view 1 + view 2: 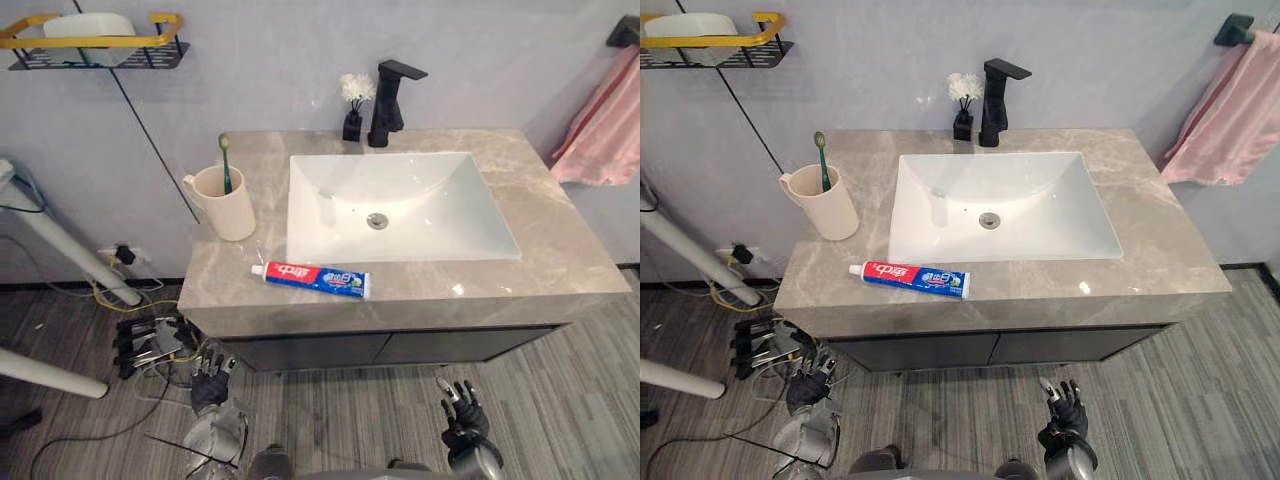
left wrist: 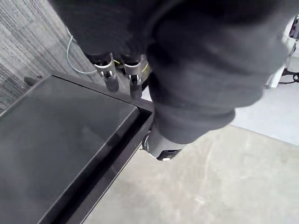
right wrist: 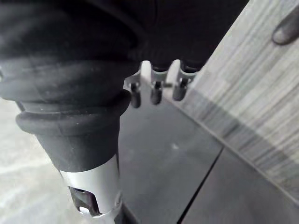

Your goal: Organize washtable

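We see the toothpaste tube [image 1: 310,279] lying flat near the front edge of the bench [image 1: 560,240], just in front of the sink [image 1: 400,200]. The cup [image 1: 228,203] stands upright to its left, close to the bench's left edge, with a toothbrush [image 1: 226,165] in it.

We judge the main risk to be that front edge. A robot hand coming up from below could catch the lip or sweep the tube off onto the floor. A clumsy reach at the cup could tip it (it is tall and top-heavy with the brush).

Both hands hang well below the tube, in front of the dark cabinet [image 1: 400,347]. The left robot hand [image 1: 210,385] is below the bench's left corner and the right robot hand [image 1: 463,410] is off to the right. On both, the fingers are relaxed and empty.
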